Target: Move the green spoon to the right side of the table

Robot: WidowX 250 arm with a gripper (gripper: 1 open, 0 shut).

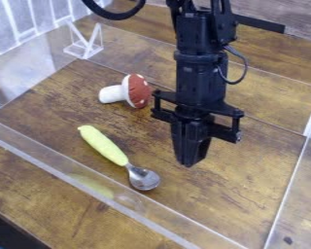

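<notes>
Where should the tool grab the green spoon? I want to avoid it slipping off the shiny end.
Grip the green spoon by its thick yellow-green handle, near the middle, coming from above with the jaws across its width. It lies flat and diagonal on the table; the metal bowl looks thin and slick. The tool is shut now.

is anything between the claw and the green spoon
Nothing visible. The shut claw hangs just right of the green spoon, with only bare table between them. The mushroom lies farther back, off that path.

Yellow-green spoon (117,155) (silver bowl), red-capped mushroom (128,90).
</notes>
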